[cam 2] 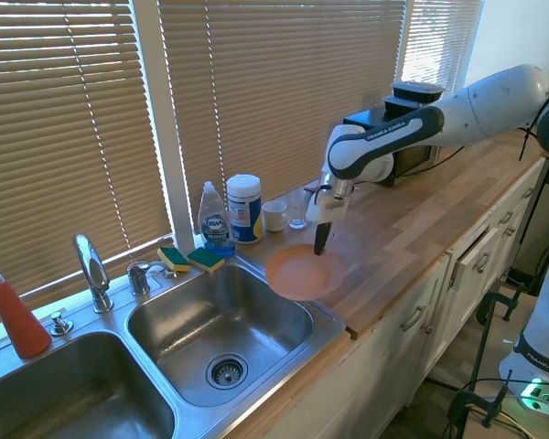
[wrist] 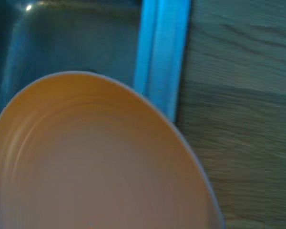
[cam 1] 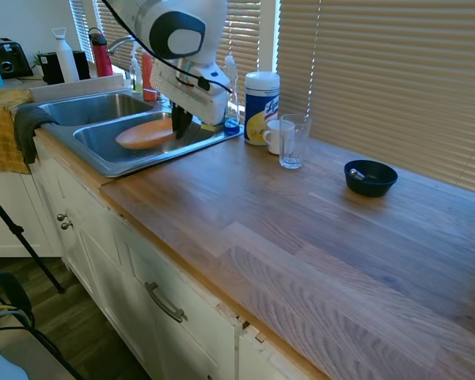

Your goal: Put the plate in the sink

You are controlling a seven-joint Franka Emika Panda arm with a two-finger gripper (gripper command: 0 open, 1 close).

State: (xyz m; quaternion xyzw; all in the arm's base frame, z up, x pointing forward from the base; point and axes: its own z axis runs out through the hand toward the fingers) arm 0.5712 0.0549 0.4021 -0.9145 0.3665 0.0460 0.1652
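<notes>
Plate [cam 1: 142, 133]: you're looking at one salmon-orange plate, lifted clear of the counter [cam 1: 301, 229] and hanging in the air, pinched at its rim by the pincer [cam 1: 179, 125], which is closing tight on that edge from above. In the second exterior view the plate [cam 2: 297, 272] is tilting slightly and sitting over the corner where the sink rim is meeting the wood, partly over the basin. The wrist view is showing the plate's [wrist: 95, 162] ringed inner face with the steel rim and wood grain behind it.

Sink [cam 2: 215, 320]: two basins, one curved faucet [cam 2: 91, 270]; the plate is hovering by the basin nearer the wood, not touching its bottom.

Counts for you along the window side: one dish soap bottle [cam 2: 215, 219], one white wipes canister [cam 2: 243, 208], two green-and-yellow sponges [cam 2: 190, 259], one white mug [cam 1: 277, 134], one clear glass [cam 1: 294, 141] just beside the mug. One small dark blue bowl [cam 1: 370, 177] is sitting well apart, further down the counter. One red spray bottle [cam 2: 16, 315] is standing at the far end of the sink.
</notes>
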